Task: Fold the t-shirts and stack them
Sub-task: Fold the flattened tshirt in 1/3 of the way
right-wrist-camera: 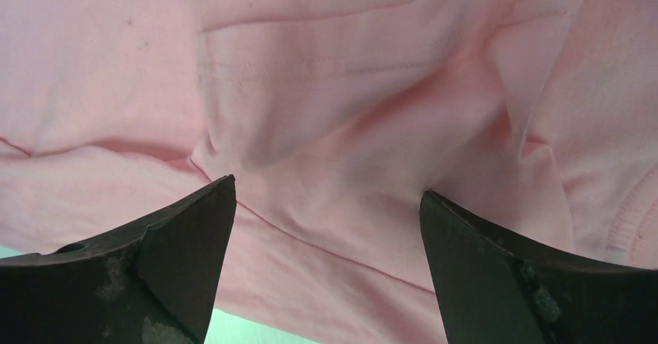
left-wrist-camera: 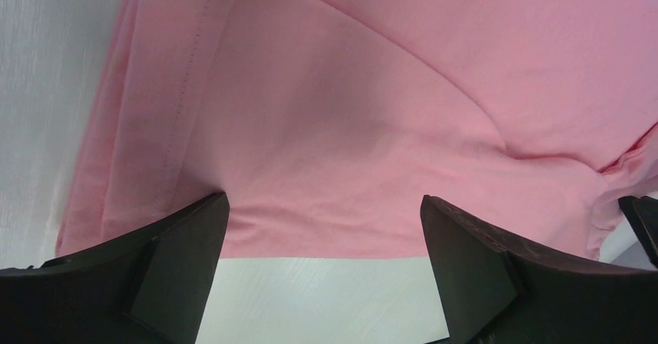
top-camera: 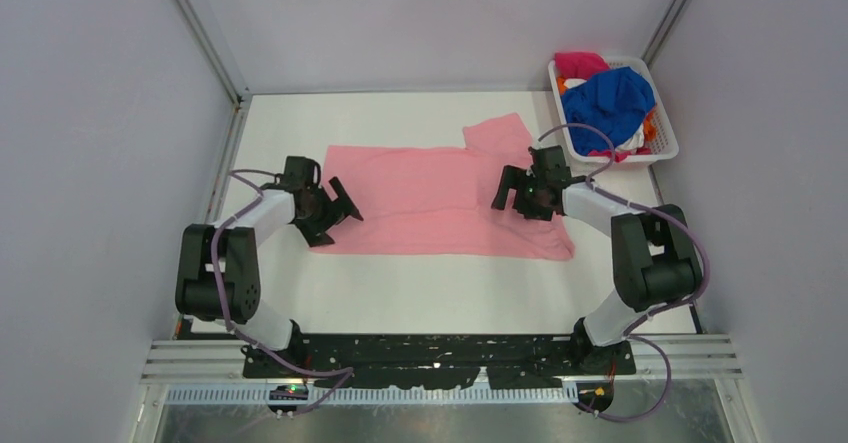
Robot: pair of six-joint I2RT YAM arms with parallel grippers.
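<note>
White surface [top-camera: 420, 293], pink shirt [top-camera: 430, 198] spread centrally. Released and empty: left fingers [left-wrist-camera: 171, 274], right fingers [right-wrist-camera: 481, 274]. Risk: rumpled right end gets pinched unevenly, skewing the fold.

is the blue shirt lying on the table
No, the blue shirt sits in the white basket; only the pink shirt lies on the table.

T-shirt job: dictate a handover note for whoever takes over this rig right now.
Left gripper: open, empty, at the left edge of the pink t-shirt.
Right gripper: open, empty, over its right side.
Pink t-shirt lies spread on the table; blue t-shirt, magenta t-shirt and more cloth are heaped in the white basket, far right.
Done: nothing stacked yet.
Left: fold the pink one, then the basket's shirts, and stack.
</note>
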